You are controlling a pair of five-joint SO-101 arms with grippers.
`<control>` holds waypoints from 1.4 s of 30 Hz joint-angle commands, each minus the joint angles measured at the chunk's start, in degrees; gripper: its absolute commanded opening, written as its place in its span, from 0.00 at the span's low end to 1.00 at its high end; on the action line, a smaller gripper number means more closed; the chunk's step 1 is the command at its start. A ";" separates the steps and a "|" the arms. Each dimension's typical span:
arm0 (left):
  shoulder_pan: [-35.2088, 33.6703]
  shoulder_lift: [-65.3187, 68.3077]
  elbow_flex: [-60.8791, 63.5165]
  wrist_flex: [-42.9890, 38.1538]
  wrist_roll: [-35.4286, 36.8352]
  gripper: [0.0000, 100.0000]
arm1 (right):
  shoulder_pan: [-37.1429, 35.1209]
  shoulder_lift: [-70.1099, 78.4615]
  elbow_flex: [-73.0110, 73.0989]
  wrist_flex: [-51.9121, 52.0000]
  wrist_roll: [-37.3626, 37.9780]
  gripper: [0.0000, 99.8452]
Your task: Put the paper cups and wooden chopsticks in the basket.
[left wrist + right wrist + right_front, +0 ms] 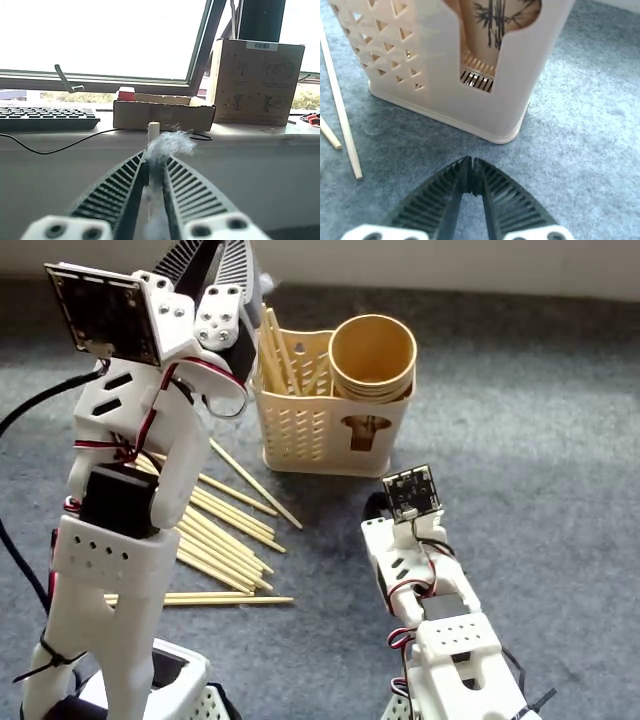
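While the left jaws pinch one chopstick lengthwise, its tip past theirs, by the basket's far-left corner, loose chopsticks on the carpet point far-left to near-right; the right jaws, pressed together, sit before the basket.

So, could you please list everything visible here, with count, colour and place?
basket: one, cream, standing on the carpet.
paper cups: nested stack, number unclear, tan, in the basket.
chopsticks in basket: several, pale wood, upright beside the cups.
loose chopsticks: many, pale wood, on the carpet by the left arm.
held chopstick: one, pale wood, between the fingers of the left gripper.
fluff: one tuft, whitish, at that gripper's tip.
carpet: one, grey-blue, under everything.
keyboard: one, black, on the ledge under the window.
cardboard boxes: two, brown, on that ledge.
left gripper: one, black, raised near the basket, shut on held chopstick.
right gripper: one, black, low, facing the basket, shut, empty.
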 commanded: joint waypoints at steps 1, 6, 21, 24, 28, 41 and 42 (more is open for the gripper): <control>0.66 -0.75 -2.15 -4.57 -0.97 0.01 | -0.57 -0.92 -0.75 0.04 0.70 0.02; 0.66 5.32 -1.54 -8.35 -0.79 0.01 | -0.57 -0.92 -0.75 0.04 0.70 0.02; -3.38 8.57 1.54 6.24 -0.88 0.14 | -0.57 -0.84 -0.75 0.04 0.70 0.02; -4.97 5.67 1.98 10.29 -1.58 0.13 | -0.57 -0.84 -0.66 0.04 0.70 0.02; -6.02 0.57 2.07 19.25 -7.12 0.13 | -0.40 -0.84 -0.57 0.04 0.70 0.02; -6.20 -11.82 5.85 49.23 -24.44 0.13 | -0.31 -1.10 -0.40 0.04 0.70 0.02; -6.20 -12.26 7.25 50.02 -25.85 0.13 | -0.31 -1.10 -0.40 0.04 0.70 0.02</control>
